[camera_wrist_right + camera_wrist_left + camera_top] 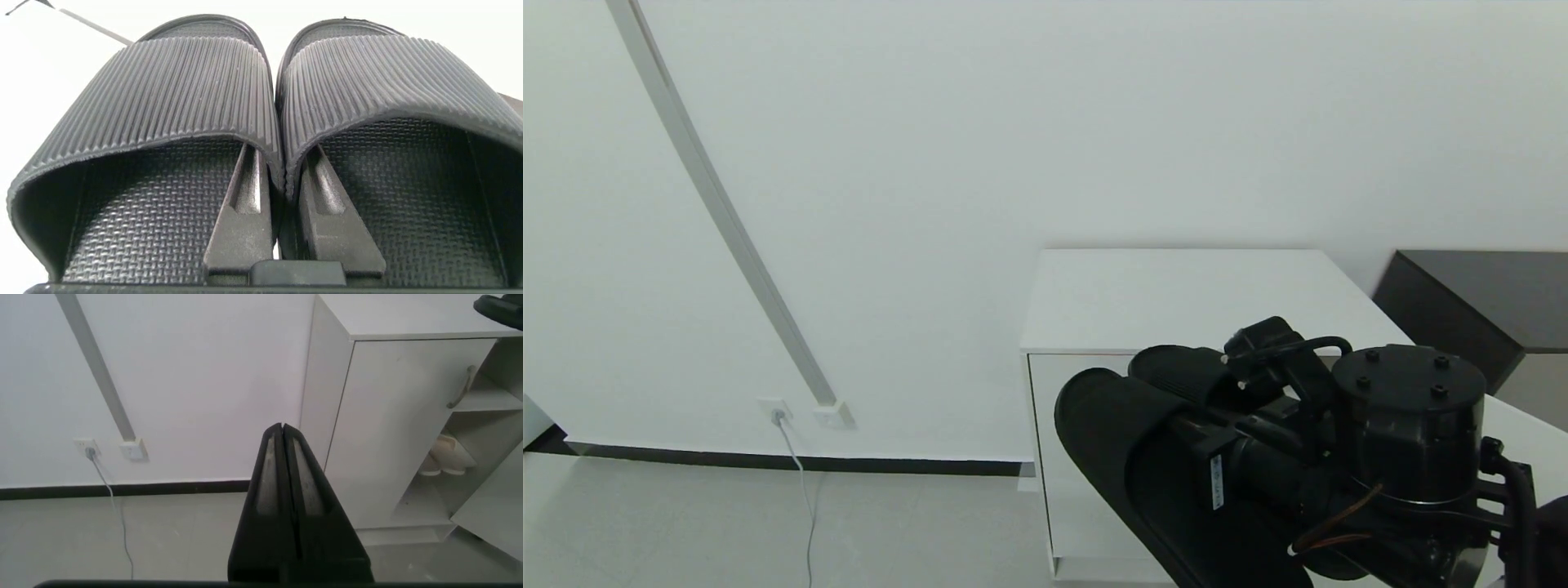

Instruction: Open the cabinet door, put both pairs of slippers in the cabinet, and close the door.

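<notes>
Between the fingers of the right pincer (282,175) sit the touching inner walls of the pair of black slippers (188,90). One finger (241,212) lies inside each slipper, under its ribbed strap, and the narrow jaws pinch the two side by side. From the head camera the slippers stick out ahead of that pincer, toes pointing away from it, held up in front of the white cabinet (1176,294) and overlapping its top front edge. Beyond the pincer, a front panel (400,433) of the cabinet with a handle (462,385) stands shut. The compartment next to the panel lies open, with a shelf board (490,398) showing inside. Under that board rests a pair of pale slippers (448,453), well apart from the black pair. The left pincer (283,434) has its fingers pressed flat together with nothing between them. It points at the white wall (931,163), with the cabinet ahead and off to one side. Farther ahead of it, low on the wall, a socket (86,447) carries a cable (114,514) that drops to the floor (686,523). A grey strip (719,204) runs up the wall at a slant. Beside the cabinet, on the side away from the left pincer, stands a dark piece of furniture (1478,302).
</notes>
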Controlling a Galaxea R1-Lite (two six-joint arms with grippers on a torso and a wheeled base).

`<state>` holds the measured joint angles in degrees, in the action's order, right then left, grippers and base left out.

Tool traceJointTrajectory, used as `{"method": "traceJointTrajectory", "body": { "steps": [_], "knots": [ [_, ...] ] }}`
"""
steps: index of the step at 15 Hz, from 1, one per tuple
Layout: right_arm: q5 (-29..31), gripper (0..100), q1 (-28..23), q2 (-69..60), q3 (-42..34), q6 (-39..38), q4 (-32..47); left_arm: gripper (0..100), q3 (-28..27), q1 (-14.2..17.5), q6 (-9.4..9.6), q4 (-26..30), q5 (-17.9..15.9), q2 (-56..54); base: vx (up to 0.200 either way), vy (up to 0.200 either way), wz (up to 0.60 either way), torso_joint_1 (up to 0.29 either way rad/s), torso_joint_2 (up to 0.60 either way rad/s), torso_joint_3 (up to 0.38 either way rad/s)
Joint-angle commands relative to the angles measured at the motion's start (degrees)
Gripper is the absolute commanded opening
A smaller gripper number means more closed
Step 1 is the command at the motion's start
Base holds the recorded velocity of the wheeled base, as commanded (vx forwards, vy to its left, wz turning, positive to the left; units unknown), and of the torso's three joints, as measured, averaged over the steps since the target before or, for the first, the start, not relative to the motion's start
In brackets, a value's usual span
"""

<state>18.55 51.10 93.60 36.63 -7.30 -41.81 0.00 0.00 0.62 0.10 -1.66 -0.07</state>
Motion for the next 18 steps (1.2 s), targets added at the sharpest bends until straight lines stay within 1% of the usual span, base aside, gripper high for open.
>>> {"method": "traceJointTrajectory", "body": {
  "steps": [1, 6, 18],
  "knots": [
    [-0.01, 0, 0.05, -0.08, -0.42, 0.01, -0.11, 0, 0.0, 0.0, -0.01, -0.01, -0.01, 0.07, 0.0, 0.0, 0.0, 0.0, 0.0, 0.0],
    [-0.01, 0, 0.05, -0.61, -0.95, -0.08, -0.2, 0, 0.0, 0.0, -0.01, -0.01, -0.01, 0.07, 0.0, 0.0, 0.0, 0.0, 0.0, 0.0],
    [-0.01, 0, -0.3, -0.52, -2.53, 0.01, -0.29, 0, 0.0, 0.0, -0.01, -0.01, -0.01, 0.07, 0.0, -0.2, 0.0, 0.004, 0.0, 0.003]
  ]
}}
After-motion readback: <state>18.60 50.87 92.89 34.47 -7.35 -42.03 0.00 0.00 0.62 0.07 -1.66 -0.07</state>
